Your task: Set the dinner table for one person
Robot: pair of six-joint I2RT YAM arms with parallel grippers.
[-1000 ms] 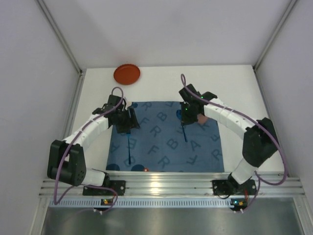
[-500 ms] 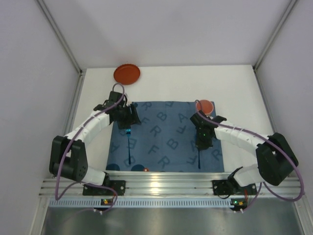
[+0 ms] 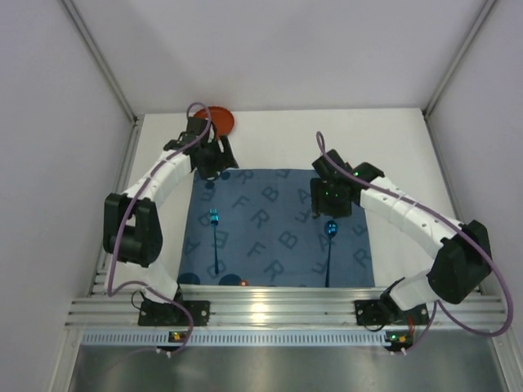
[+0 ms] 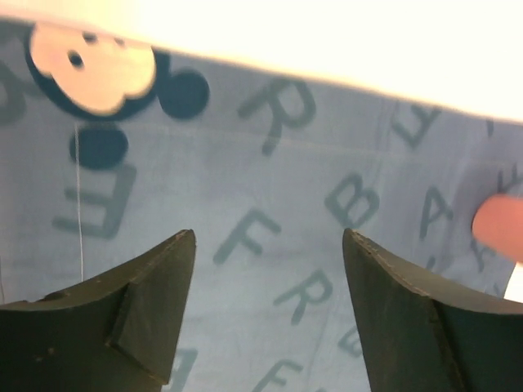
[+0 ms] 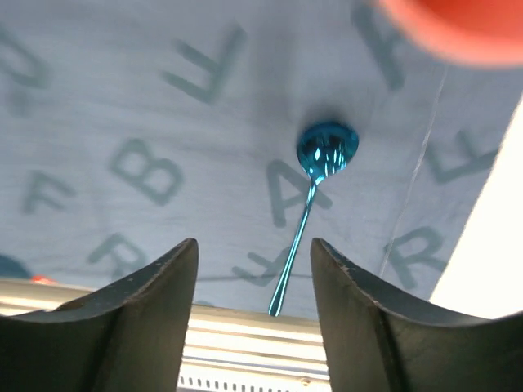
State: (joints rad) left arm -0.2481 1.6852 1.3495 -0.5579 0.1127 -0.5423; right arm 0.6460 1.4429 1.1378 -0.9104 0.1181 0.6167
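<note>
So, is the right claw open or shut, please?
Open: the right claw has its fingers well apart, the blue spoon lying free on the mat.

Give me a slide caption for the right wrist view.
Open right gripper hovers above a blue spoon lying on the letter-printed mat.

We see the white dinner table (image 3: 392, 139) filling the middle of the top view, with a ribbed aluminium rail (image 3: 278, 306) along its lower edge. Two things lie directly on it. A dark blue mat (image 3: 278, 237) printed with letters is spread flat at the centre, its lower edge close to the rail. An orange plate (image 3: 225, 121) sits at the upper left, only partly in view.
</note>
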